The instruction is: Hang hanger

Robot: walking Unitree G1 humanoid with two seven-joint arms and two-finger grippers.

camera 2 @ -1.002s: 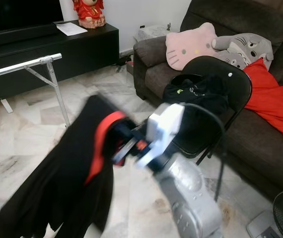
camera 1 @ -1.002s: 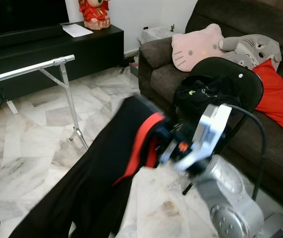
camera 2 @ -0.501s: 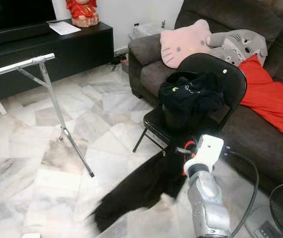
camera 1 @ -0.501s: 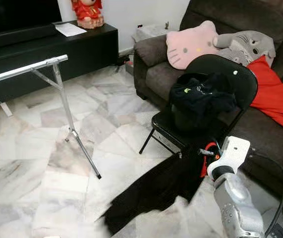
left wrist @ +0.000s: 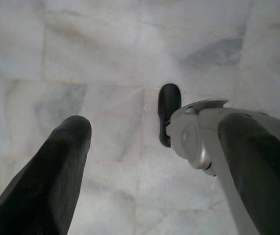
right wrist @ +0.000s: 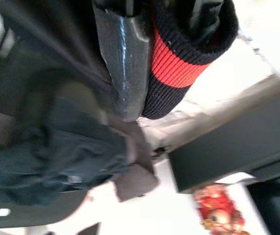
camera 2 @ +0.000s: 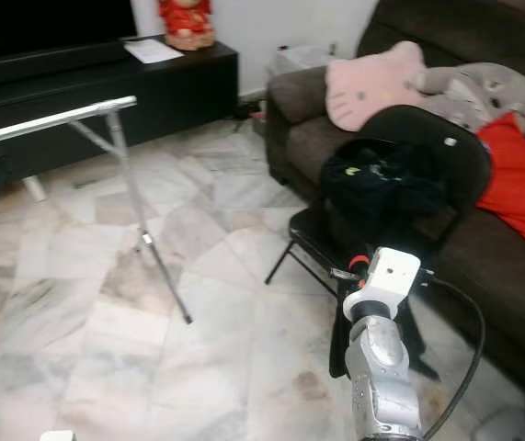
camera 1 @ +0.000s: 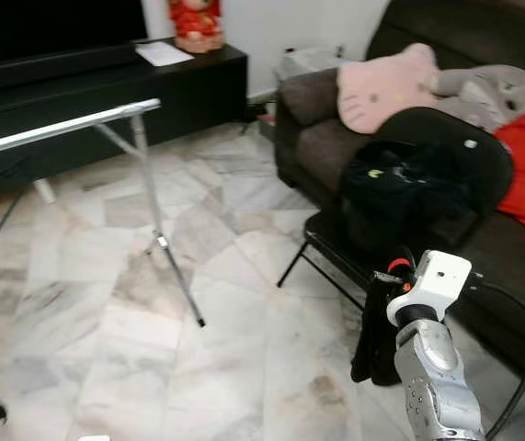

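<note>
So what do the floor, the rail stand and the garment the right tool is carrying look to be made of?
Floor: polished marble-look tile, grey veining and faint joints. Rail stand: bare metal tubing, silvery sheen. Garment, gripped by the right tool: black fabric; its red-striped band shows ribbed knit, probably a cuff or collar.

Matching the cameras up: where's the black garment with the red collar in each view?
Left eye: black garment hangs from the right gripper, lower right.
Right eye: same, lower middle.
Right wrist: its red collar between the fingers.
Left wrist: marble floor.
Shared landmark: red figurine.
</note>
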